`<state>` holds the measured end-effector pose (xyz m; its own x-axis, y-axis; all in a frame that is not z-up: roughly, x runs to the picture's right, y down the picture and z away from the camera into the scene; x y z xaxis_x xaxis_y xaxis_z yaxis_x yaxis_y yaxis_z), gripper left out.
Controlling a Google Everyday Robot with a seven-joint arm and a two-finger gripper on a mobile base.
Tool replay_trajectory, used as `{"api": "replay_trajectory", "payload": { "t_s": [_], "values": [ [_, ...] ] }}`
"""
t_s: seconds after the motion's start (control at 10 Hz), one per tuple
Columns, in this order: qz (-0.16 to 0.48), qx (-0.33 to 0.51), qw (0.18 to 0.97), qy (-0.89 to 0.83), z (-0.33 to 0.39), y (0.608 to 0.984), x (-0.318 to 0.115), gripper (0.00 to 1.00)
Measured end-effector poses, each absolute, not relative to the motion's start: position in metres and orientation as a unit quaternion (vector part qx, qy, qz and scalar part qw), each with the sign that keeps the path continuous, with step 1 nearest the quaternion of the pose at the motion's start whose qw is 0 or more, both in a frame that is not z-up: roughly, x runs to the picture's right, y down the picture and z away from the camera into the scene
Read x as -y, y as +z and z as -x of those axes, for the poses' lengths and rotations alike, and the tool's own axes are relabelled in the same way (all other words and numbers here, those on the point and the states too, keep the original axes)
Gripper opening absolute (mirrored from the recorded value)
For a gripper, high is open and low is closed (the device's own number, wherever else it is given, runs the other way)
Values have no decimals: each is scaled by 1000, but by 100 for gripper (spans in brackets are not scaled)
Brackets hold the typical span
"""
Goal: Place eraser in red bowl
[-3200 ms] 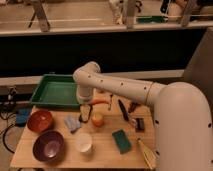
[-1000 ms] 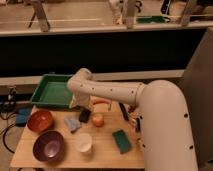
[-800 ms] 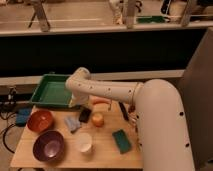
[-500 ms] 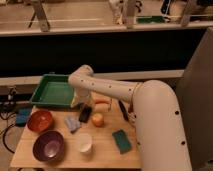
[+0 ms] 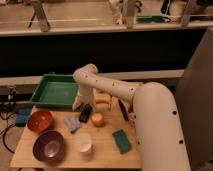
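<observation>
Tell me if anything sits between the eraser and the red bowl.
A pale blue crumpled item lies roughly between the dark eraser and the red bowl. The gripper is at the eraser's far end.

White end effector (image 5: pixel 80 104) above black eraser (image 5: pixel 85 113), near red bowl (image 5: pixel 31 120).

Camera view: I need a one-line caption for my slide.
Gripper low over the wooden table beside the dark eraser, red bowl nearby.
</observation>
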<state>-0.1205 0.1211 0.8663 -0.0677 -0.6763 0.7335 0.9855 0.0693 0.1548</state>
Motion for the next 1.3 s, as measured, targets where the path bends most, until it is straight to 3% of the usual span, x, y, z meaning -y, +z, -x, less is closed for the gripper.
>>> {"api": "replay_trajectory", "payload": {
  "t_s": [0.6, 1.3],
  "values": [
    [189, 352, 639, -657, 134, 862, -147, 80],
    [186, 315, 673, -643, 138, 891, -146, 80]
  ]
}}
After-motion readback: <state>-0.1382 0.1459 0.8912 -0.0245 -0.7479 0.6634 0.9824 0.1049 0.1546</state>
